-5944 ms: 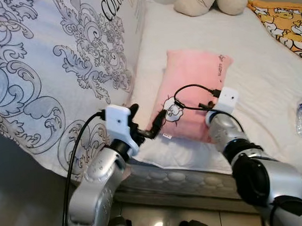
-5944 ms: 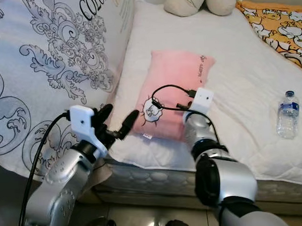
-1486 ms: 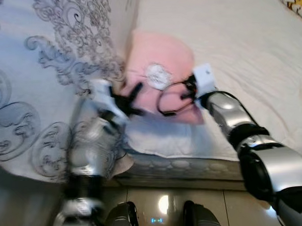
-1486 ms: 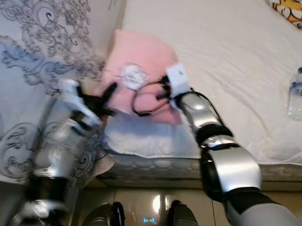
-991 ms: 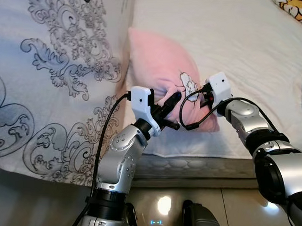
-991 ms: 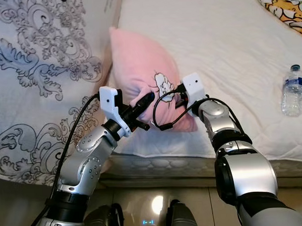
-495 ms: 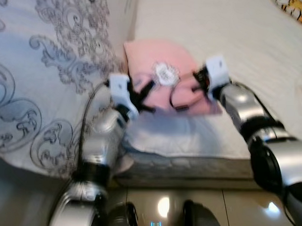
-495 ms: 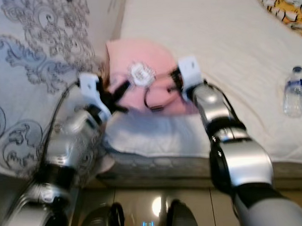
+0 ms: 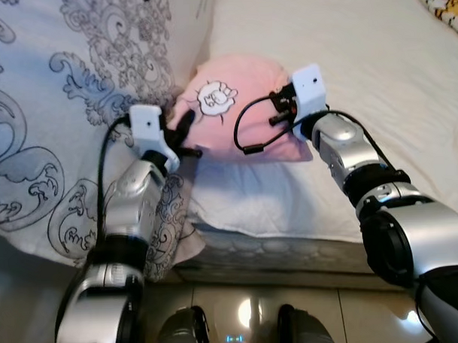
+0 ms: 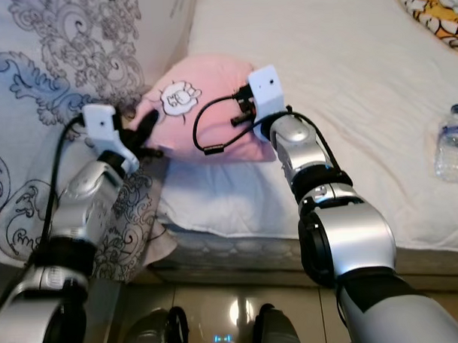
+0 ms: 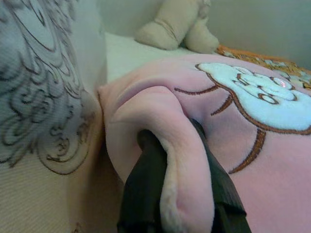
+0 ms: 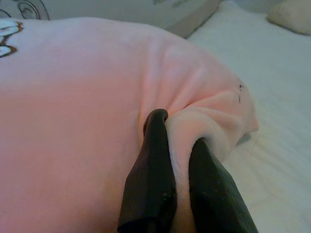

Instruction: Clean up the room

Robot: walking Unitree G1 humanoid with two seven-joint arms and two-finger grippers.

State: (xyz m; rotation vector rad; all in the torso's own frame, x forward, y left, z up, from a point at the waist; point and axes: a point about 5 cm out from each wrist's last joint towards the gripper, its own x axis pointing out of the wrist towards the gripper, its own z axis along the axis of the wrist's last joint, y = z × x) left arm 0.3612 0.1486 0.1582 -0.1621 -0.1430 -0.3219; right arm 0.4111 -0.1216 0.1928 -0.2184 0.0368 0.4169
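Both pincers pinch folds of the pink pillow (image 9: pixel 235 118): left pincer (image 11: pixel 177 165) at one edge, right pincer (image 12: pixel 177 165) opposite, holding its near side up while its far side rests on the bed (image 9: pixel 376 68), likely for repositioning.

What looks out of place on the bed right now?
The clear plastic water bottle lying on the white bedspread doesn't belong there. The pink plush pillow with a sheep patch sits bunched near the bed's edge, because the left gripper and right gripper each pinch a fold of it.
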